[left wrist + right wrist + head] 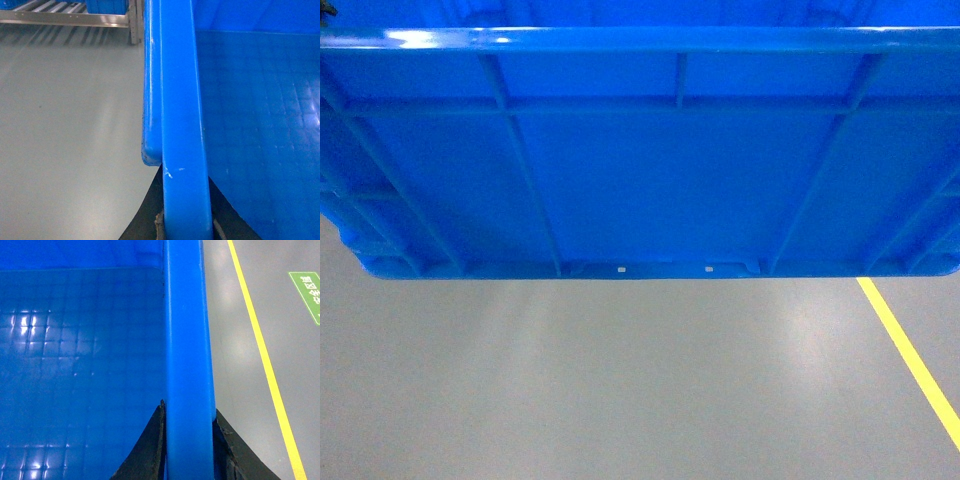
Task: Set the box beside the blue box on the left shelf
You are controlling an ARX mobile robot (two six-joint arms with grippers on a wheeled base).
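Note:
The box (640, 180), a bright blue ribbed crate, fills the top of the head view, held up above the grey floor. My left gripper (185, 175) is shut on its left rim (182, 125), one black finger on each side of the wall. In the same way my right gripper (188, 407) is shut on the right rim (187, 350). The left shelf (45, 6), white rollers in grey rails, shows far off at the top left of the left wrist view. A blue box (107, 6) sits on it. Neither gripper shows in the head view.
Grey floor (620, 380) stretches below and around the crate. A yellow line (910, 360) runs along the right side, seen as well in the right wrist view as the yellow line (265, 360). A green floor sign (307, 295) lies beyond it.

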